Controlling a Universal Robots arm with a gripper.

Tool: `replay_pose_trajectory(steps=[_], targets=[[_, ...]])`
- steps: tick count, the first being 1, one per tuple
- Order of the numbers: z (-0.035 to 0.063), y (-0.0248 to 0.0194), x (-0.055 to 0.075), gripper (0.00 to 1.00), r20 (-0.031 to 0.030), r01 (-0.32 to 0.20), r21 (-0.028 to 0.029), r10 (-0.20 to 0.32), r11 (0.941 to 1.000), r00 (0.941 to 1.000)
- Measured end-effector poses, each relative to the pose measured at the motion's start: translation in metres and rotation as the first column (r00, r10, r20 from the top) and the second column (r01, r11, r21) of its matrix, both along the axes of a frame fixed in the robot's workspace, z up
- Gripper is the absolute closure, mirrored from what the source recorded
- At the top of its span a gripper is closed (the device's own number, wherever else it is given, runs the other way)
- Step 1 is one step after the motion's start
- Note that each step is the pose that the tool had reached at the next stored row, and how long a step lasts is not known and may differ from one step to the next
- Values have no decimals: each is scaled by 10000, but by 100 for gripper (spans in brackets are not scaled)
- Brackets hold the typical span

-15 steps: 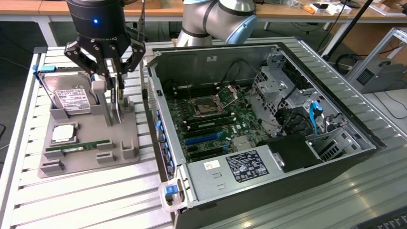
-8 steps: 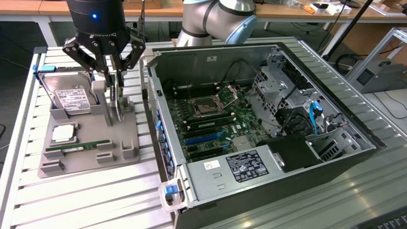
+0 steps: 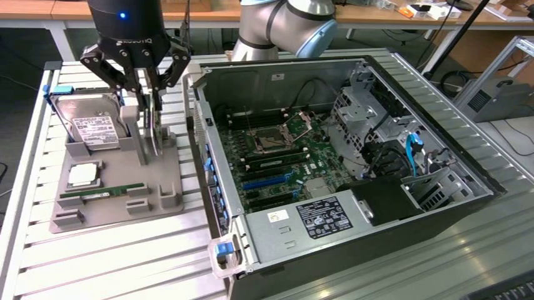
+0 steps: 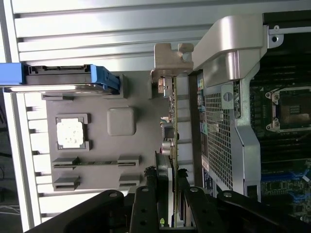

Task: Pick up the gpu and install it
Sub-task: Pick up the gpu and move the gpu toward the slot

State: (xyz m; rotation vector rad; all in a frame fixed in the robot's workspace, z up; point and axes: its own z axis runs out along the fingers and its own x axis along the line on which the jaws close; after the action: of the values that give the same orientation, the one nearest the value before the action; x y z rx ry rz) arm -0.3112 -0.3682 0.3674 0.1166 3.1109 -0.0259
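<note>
- The tool (image 3: 147, 94) hung over the grey tray (image 3: 159, 181) at the exterior view's left, its fingers pointing down and clamped on the gpu (image 3: 147, 134), one finger on each face.
- The gpu stood on edge, upright, below the fingers and over the tray's side nearest the computer case (image 3: 351, 156). Whether its lower edge touched the tray could not be told.
- In the wrist view the gpu (image 4: 171, 121) was seen edge-on, running from the tool (image 4: 167, 187) out to its silver end bracket (image 4: 170, 60), just beside the wall of the computer case (image 4: 228, 53).
- A hard drive (image 3: 94, 128) with a white label leaned in a slot at the far end of the tray, beside the gpu.
- A square chip (image 3: 84, 175) lay flat in its pocket on the tray, and a slim green memory stick (image 3: 104, 192) lay just in front of it.
- The computer case lay on its side with the panel off, its green board (image 3: 284, 156) facing up.
- Tray and computer case both sat on a slatted metal table (image 3: 109, 256).
</note>
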Motion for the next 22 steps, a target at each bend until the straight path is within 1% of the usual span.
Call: replay_pose_trajectory(steps=[22], targets=[[146,0,0,73,-1,0,-1,0,10000,10000]])
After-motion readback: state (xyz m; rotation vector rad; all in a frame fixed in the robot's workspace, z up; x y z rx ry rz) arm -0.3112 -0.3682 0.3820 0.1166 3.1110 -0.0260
